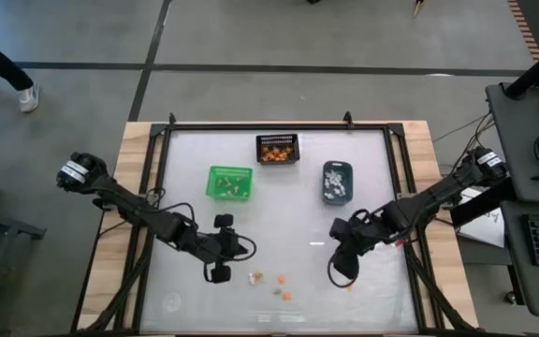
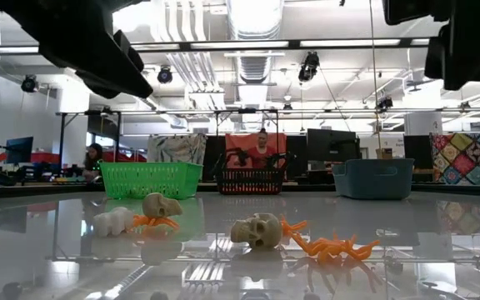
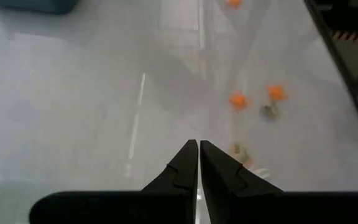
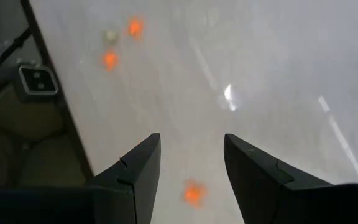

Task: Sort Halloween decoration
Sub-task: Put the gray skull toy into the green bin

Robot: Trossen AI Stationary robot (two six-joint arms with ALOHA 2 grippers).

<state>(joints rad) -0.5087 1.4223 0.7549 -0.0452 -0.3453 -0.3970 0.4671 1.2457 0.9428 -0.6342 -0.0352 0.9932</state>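
Note:
Several tiny Halloween trinkets lie loose on the white table near its front edge. In the high view I see a pale one (image 1: 257, 277), orange ones (image 1: 280, 278) (image 1: 286, 295), and a lone orange one (image 1: 349, 285). The low view shows a tan skull (image 2: 161, 205), a second skull (image 2: 257, 229) and an orange spider (image 2: 332, 246). My left gripper (image 1: 218, 272) (image 3: 199, 147) hovers shut, left of the cluster, with nothing in it. My right gripper (image 1: 335, 271) (image 4: 191, 146) hangs open above the table. The lone orange trinket (image 4: 193, 193) shows between its fingers, below them and untouched.
Three small bins stand toward the table's far side, each holding trinkets: a green basket (image 1: 229, 182), a black mesh bin (image 1: 278, 148) and a blue-grey bin (image 1: 338, 182). Bare table lies between the bins and the grippers. A raised dark frame (image 1: 168, 131) rims the table.

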